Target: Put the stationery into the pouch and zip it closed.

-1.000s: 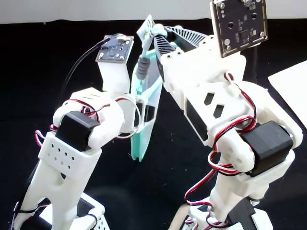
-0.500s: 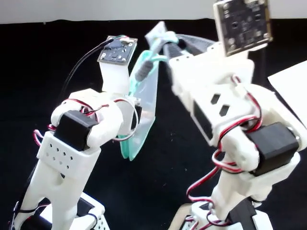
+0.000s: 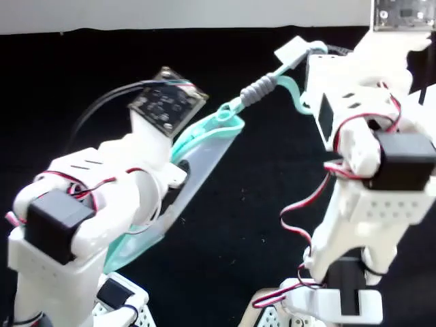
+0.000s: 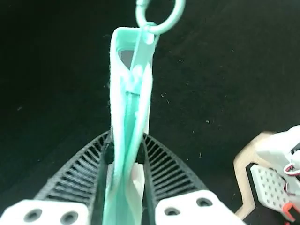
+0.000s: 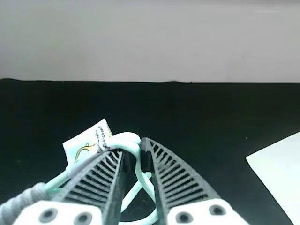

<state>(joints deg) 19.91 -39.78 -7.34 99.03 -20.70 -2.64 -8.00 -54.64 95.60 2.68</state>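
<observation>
A clear pouch (image 3: 201,160) with a mint-green zip edge hangs slanted above the black table. My left gripper (image 4: 127,145) is shut on its green edge (image 4: 131,93), and the zip's ring (image 4: 159,16) lies just beyond the pouch's end. From that ring a pull cord with a grey coil (image 3: 259,87) and a white tag (image 3: 291,49) runs up and to the right. My right gripper (image 5: 133,151) is shut on the cord's green loop (image 5: 140,180), next to the tag (image 5: 89,143). In the high view the right gripper (image 3: 310,65) is higher and farther back than the pouch. What the pouch holds is hidden.
A white sheet (image 5: 276,168) lies on the black cloth at the right. The right arm's base (image 4: 276,180) stands apart from the left arm. A pale wall (image 5: 150,37) rises behind the table's far edge.
The right gripper has drawn the pull cord to the right, away from the pouch. The pouch has swung from nearly upright to slanted, and the left arm has turned and leaned with it.
</observation>
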